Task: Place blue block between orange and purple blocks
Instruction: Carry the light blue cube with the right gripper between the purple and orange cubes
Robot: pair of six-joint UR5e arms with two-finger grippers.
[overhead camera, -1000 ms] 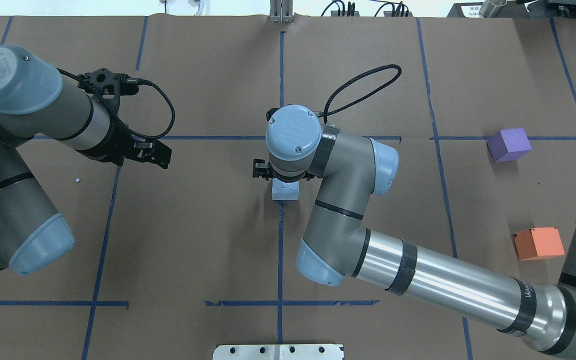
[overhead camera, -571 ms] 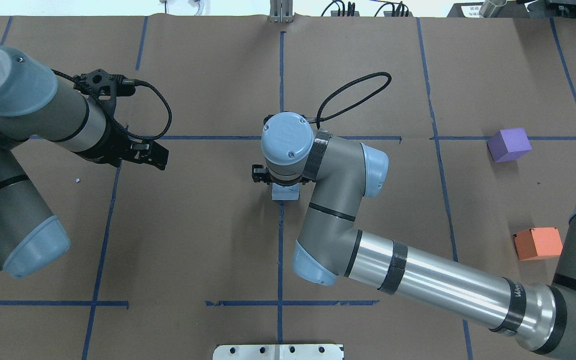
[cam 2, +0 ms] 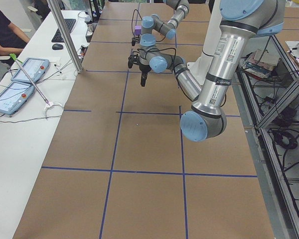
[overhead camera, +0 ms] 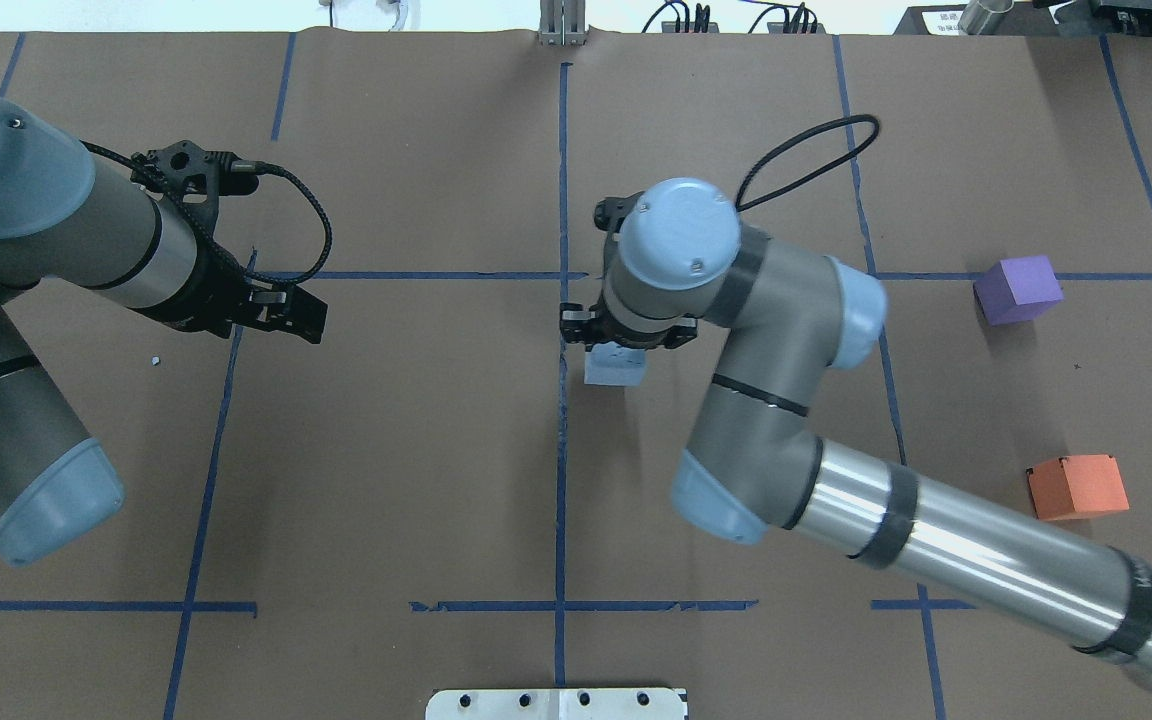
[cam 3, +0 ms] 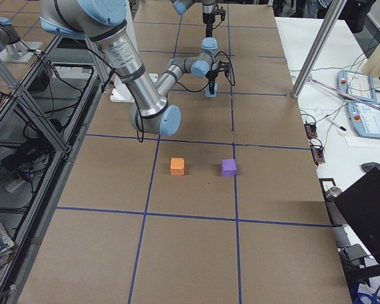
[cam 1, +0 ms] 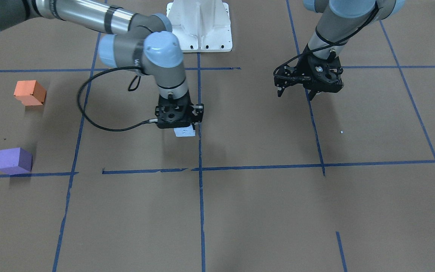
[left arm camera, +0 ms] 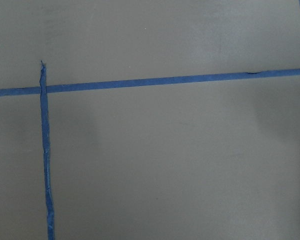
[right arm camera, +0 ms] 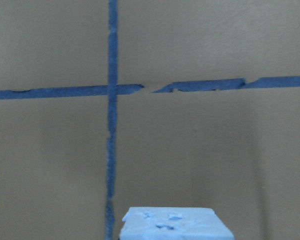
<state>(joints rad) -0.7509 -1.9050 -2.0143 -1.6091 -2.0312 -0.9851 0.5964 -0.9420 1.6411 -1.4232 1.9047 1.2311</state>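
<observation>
Three blocks, one of each colour, and my two grippers. Nearest me, the orange block (overhead camera: 1077,487) sits well right of the centre tape line (overhead camera: 561,480). Farther out, my right gripper (cam 1: 182,127) is clamped on the blue block (overhead camera: 614,368), which hangs directly beneath it, just right of that line. The block is near-cubic, with no clear long axis, its faces square to the line. My left gripper (overhead camera: 308,318), fingers apart, hovers well left of the line. Farthest, the purple block (overhead camera: 1018,289) lies well right.

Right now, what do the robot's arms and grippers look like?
The left arm and right arm are grey tubes with silver sections, black bands and pale blue round joint caps. The left gripper and right gripper are black and two-fingered. A black braided cable loops out from each wrist.
</observation>
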